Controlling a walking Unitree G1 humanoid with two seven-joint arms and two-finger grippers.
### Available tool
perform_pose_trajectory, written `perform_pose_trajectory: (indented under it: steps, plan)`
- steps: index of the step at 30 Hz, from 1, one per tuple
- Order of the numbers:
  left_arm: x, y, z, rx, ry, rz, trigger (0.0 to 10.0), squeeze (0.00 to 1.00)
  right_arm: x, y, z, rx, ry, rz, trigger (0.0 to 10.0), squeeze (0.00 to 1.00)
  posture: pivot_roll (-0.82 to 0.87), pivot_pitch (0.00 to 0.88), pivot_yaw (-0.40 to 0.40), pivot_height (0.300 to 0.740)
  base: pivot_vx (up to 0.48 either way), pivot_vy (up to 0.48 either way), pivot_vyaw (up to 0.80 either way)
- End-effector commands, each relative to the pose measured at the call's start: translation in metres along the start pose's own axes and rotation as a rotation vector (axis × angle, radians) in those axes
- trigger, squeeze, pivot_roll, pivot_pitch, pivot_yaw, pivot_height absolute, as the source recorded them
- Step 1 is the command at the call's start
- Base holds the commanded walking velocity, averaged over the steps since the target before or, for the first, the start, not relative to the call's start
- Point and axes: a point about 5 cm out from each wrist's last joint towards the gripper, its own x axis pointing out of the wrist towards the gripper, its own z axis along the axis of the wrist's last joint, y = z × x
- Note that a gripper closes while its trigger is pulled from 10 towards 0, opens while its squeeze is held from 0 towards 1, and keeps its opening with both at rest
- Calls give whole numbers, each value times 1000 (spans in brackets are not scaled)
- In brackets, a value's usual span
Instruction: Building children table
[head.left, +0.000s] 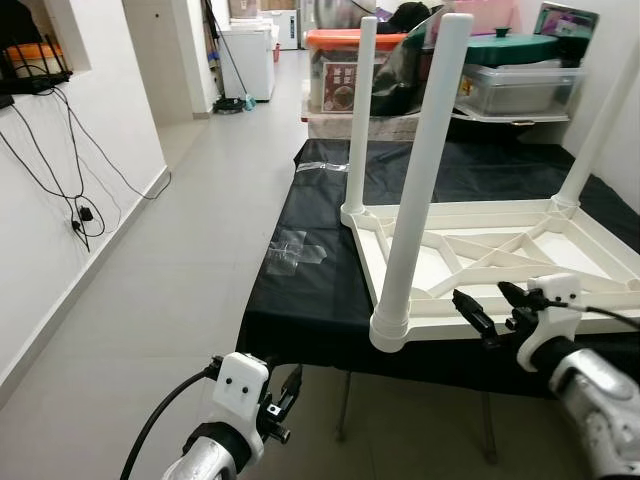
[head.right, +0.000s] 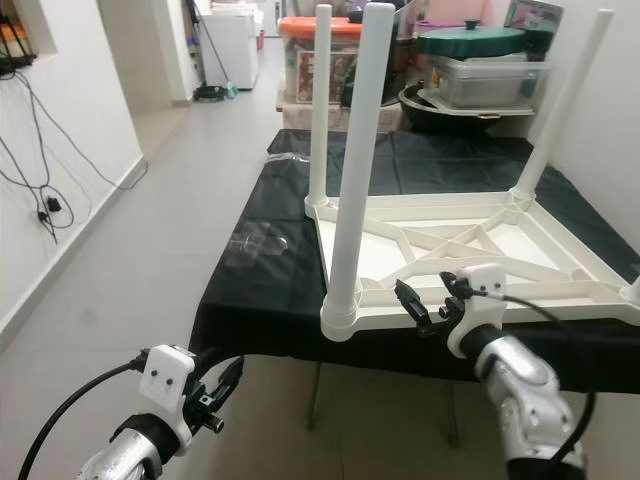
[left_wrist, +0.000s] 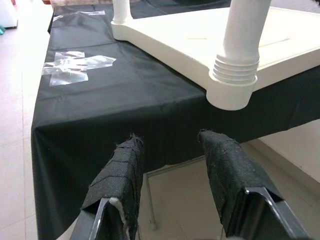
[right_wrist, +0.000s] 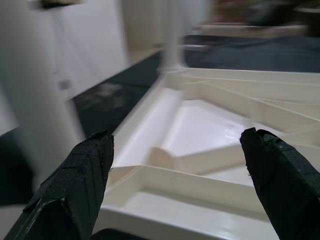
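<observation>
Nearest the camera, the left gripper (head.left: 285, 395) hangs before the counter's front edge, a little higher than the counter top and clear of the black cloth, its two fingers (left_wrist: 120, 175) parted with nothing between them; the left wrist view looks past them at the cloth's hanging edge and the ribbed base of the near leg. A little farther in, the right gripper (head.left: 495, 305) sits at the near rim of the children table (head.left: 500, 255), its fingers (right_wrist: 80, 175) spread wide and empty over the ribbed underside, blurred in the right wrist view. The children table lies upside down on the counter (head.left: 300, 290), which is draped in black cloth, its white frame toward the counter's right side. The near leg (head.left: 420, 190) stands upright in the front left corner socket, just left of the right gripper; a second leg (head.left: 358, 120) stands at the far left corner and a third (head.right: 560, 110) at the far right. A patch of clear tape (head.left: 290, 250) lies on the cloth left of the frame. Beyond the counter sit storage boxes (head.left: 345, 70) and a green lid (head.left: 510, 48)
</observation>
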Motion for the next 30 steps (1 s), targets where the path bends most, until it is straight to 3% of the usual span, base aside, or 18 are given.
perform_pose_trajectory:
  steps: [1, 2, 7, 15, 25, 30]
  plan:
    - [-3, -3, 3, 16, -13, -29, 10000, 0, 7, 11, 2, 10, 13, 129, 10000, 0, 78, 0, -23, 740, 0, 0, 0]
    - [-3, -3, 3, 16, -13, -29, 10000, 0, 7, 11, 2, 10, 13, 129, 10000, 0, 78, 0, -23, 740, 0, 0, 0]
    - [-8, -14, 4, 47, -18, -101, 10000, 0, 26, 26, 19, -39, 6, 363, 10000, 0, 86, 0, -31, 740, 0, 0, 0]
    - [-8, -16, 5, 52, -18, -102, 10000, 0, 39, 33, 23, -65, 17, 473, 10000, 0, 90, 0, -40, 740, 0, 0, 0]
    - [-9, -16, 5, 56, -17, -104, 10000, 0, 55, 40, 25, -62, -5, 491, 10000, 0, 94, 9, -46, 740, 0, 0, 0]
    - [-9, -16, 5, 60, -18, -97, 10000, 0, 72, 42, 27, -45, -29, 464, 10000, 0, 97, 13, -50, 740, 0, 0, 0]
